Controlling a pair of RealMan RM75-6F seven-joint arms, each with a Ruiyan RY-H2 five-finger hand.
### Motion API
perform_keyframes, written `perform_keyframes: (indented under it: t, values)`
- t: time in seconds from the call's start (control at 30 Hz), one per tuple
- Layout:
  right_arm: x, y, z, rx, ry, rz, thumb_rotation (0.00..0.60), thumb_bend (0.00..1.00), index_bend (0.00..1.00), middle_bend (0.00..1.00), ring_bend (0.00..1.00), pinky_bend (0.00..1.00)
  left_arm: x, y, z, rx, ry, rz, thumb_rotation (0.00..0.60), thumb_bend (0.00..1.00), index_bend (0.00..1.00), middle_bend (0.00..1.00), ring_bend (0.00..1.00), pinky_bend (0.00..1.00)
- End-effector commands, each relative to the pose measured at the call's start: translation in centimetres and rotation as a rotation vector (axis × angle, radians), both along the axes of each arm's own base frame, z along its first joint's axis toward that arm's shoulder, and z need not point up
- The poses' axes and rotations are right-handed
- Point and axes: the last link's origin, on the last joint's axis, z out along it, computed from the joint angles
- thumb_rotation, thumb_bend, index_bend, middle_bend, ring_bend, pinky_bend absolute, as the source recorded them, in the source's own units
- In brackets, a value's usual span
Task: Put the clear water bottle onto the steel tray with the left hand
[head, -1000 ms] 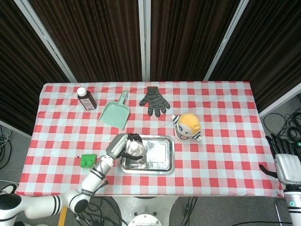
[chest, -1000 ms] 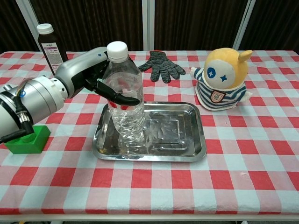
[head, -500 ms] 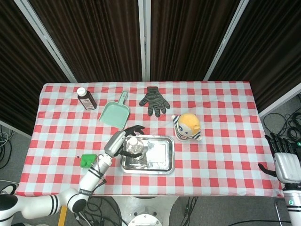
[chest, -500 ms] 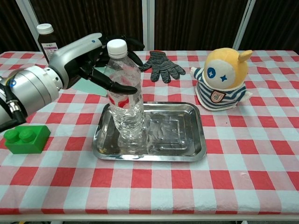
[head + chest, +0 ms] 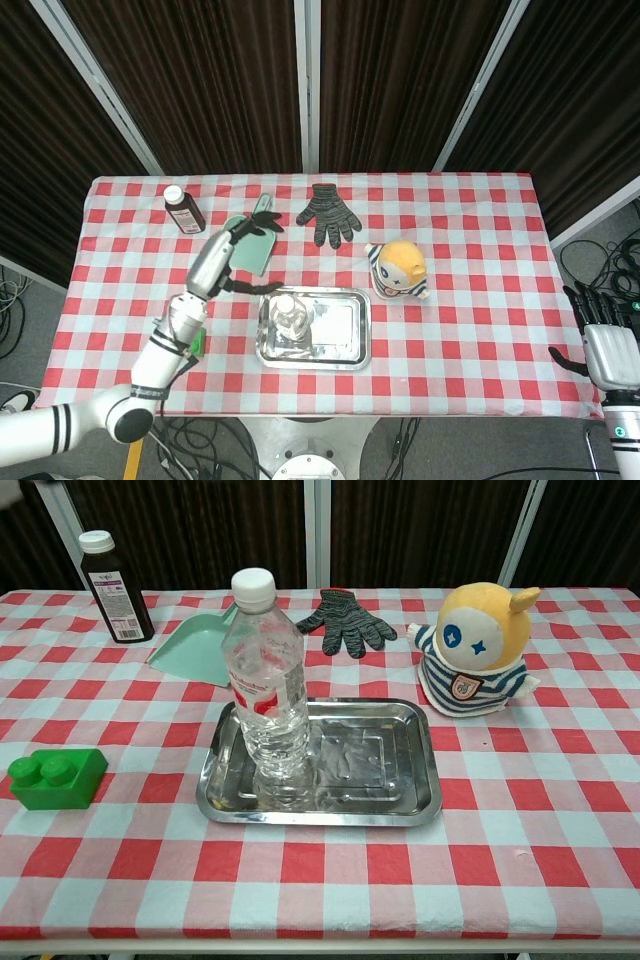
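Note:
The clear water bottle [image 5: 266, 687] with a white cap stands upright on the left part of the steel tray [image 5: 375, 780]; from above the bottle [image 5: 288, 318] shows inside the tray [image 5: 340, 330]. My left hand [image 5: 228, 258] is raised above the table left of the tray, fingers spread, holding nothing, apart from the bottle. It does not show in the chest view. My right hand [image 5: 606, 345] hangs off the table's right edge with fingers apart and empty.
A green block [image 5: 57, 777] lies left of the tray. A mint dustpan [image 5: 198, 645], a dark bottle [image 5: 116, 573] and a grey glove [image 5: 345, 622] lie further back. A yellow plush toy [image 5: 475, 650] sits right of the tray.
My left hand let go of the bottle, lifted up and back to the left, and left the chest view. The bottle stays upright on the tray.

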Motion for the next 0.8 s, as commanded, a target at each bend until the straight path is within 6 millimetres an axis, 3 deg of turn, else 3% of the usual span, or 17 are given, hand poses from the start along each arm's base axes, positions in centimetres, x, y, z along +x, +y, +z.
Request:
perform_keyframes:
  t: [0.03,0.1,0.17,0.27,0.33,0.47,0.63,0.8]
  values:
    - [0.0,0.0,0.0,0.002,0.0,0.001,0.6,0.12,0.0,0.0,0.0,0.0,-0.6,1.3,4.3,0.125,0.048,0.058,0.6,0.0,0.26,0.4,0.27,0.3]
    - [0.0,0.0,-0.1,0.004,0.001,0.002,0.6,0.12,0.0,0.0,0.0,0.0,-2.4,2.1,5.8,0.221,0.132,0.09,0.6,0.0,0.27,0.4,0.27,0.31]
    - [0.0,0.0,-0.1,0.004,0.003,0.003,0.6,0.12,0.0,0.0,0.0,0.0,-4.8,2.6,6.7,0.311,0.246,0.101,0.6,0.05,0.34,0.41,0.28,0.33]
    - [0.0,0.1,-0.3,0.005,0.013,0.004,0.6,0.12,0.0,0.0,0.0,0.0,-10.1,2.6,7.8,0.443,0.476,0.099,0.6,0.17,0.42,0.42,0.28,0.37]
    - [0.1,0.1,-0.4,0.006,0.014,0.005,0.6,0.12,0.0,0.0,0.0,0.0,-14.2,1.1,8.7,0.523,0.641,0.084,0.6,0.2,0.42,0.42,0.28,0.35]
    - [0.1,0.0,-0.6,0.01,0.021,0.008,0.6,0.12,0.0,0.0,0.0,0.0,-19.5,-1.6,9.5,0.577,0.85,0.059,0.6,0.19,0.42,0.42,0.28,0.29]
    - [0.0,0.0,-0.6,0.009,0.024,0.008,0.6,0.12,0.0,0.0,0.0,0.0,-23.2,-5.2,10.0,0.52,0.914,0.108,0.6,0.13,0.41,0.41,0.28,0.28]
    - [0.0,0.0,-0.7,0.013,0.027,0.01,0.6,0.12,0.0,0.0,0.0,0.0,-24.1,-7.8,9.3,0.472,0.931,0.129,0.6,0.11,0.39,0.41,0.28,0.28]
